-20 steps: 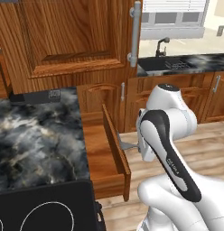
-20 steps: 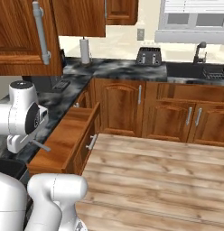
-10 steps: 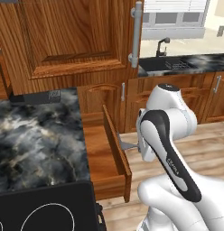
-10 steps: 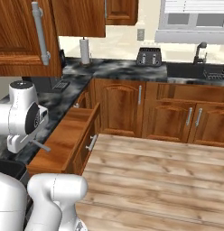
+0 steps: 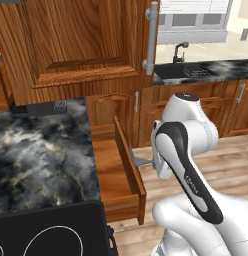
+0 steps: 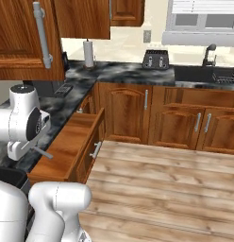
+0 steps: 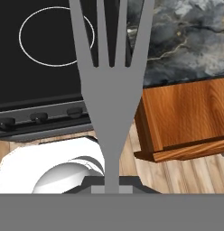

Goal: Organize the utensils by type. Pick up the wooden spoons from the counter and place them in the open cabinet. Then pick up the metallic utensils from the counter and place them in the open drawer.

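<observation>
A grey metal fork (image 7: 109,103) stands between my gripper's fingertips, tines pointing away, with my gripper (image 7: 111,186) shut on its handle. From the left base camera the fork (image 5: 141,161) pokes out leftward from behind my forearm, just right of the open drawer (image 5: 113,175) and level with its side wall. From the right base camera the fork (image 6: 44,152) hangs over the drawer's (image 6: 67,142) near end. The drawer's (image 7: 186,117) wooden floor looks bare. The marbled counter (image 5: 41,155) beside it carries no utensils here. The wooden spoons are out of view.
A black stove top (image 5: 46,235) borders the counter at the near end. An upper cabinet door (image 5: 81,40) with a steel handle hangs above. Farther along stand a paper towel roll (image 6: 88,53), a toaster (image 6: 154,59) and a sink (image 6: 204,73). Wooden floor (image 6: 161,189) lies to the right.
</observation>
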### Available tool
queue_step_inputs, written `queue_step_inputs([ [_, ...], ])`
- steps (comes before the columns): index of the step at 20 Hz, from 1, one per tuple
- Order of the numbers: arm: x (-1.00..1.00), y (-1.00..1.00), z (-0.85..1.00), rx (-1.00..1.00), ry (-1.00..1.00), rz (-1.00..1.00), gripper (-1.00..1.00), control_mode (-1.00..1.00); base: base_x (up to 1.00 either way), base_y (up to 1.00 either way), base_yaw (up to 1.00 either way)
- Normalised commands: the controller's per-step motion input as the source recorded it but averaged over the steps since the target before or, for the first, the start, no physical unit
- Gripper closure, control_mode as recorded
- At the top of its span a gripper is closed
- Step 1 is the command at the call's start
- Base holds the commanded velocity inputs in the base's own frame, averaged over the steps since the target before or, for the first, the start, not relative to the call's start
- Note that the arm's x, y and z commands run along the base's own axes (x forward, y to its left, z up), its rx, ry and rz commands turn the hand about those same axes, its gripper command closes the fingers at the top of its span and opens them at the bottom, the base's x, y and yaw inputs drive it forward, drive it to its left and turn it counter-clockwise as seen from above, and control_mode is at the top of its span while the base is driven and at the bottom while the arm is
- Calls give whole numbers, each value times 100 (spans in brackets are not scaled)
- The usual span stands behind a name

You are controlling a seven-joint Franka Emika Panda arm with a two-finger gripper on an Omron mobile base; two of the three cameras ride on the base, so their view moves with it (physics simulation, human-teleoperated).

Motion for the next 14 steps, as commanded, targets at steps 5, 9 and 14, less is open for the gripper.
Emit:
queue_step_inputs([
  [5, 0, 0, 0, 0, 0, 0, 100, 100, 23, 8, 0],
  [9, 0, 0, 0, 0, 0, 0, 100, 100, 31, 11, 0],
  [14, 0, 0, 0, 0, 0, 0, 100, 100, 12, 13, 0],
])
